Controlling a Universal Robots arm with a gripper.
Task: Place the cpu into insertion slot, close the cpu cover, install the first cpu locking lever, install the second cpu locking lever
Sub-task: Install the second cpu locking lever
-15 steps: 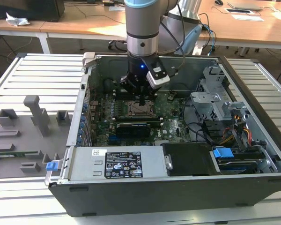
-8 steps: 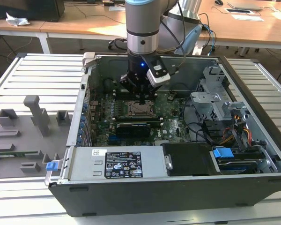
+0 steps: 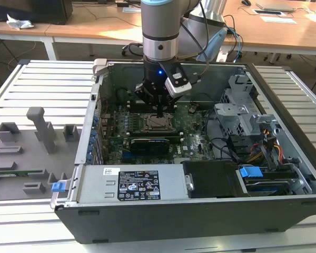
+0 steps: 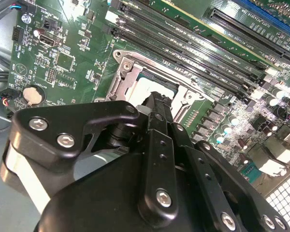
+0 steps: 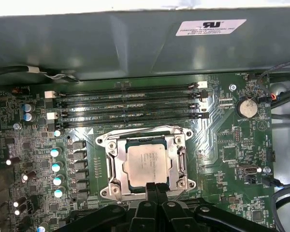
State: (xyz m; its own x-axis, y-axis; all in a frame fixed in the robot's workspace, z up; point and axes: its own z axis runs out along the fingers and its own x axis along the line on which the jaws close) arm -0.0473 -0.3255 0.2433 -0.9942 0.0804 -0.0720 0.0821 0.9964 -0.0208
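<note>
The cpu, a pale silvery square chip, lies in the insertion slot on the green motherboard. It also shows in the exterior view, cpu, and in the second wrist view, cpu. The cpu cover, a silver frame with a cut-out centre, lies flat around the chip. My gripper hangs straight above the socket with its black fingers pressed together, shut on nothing. Its tips are at one edge of the cover; whether they touch it I cannot tell. The same gripper hides part of the socket.
The open computer case walls in the board. Dark memory slots run beside the socket and a long black graphics card lies in front of it. A drive cage and cables crowd the exterior view's right. A grey fixture block stands outside on the left.
</note>
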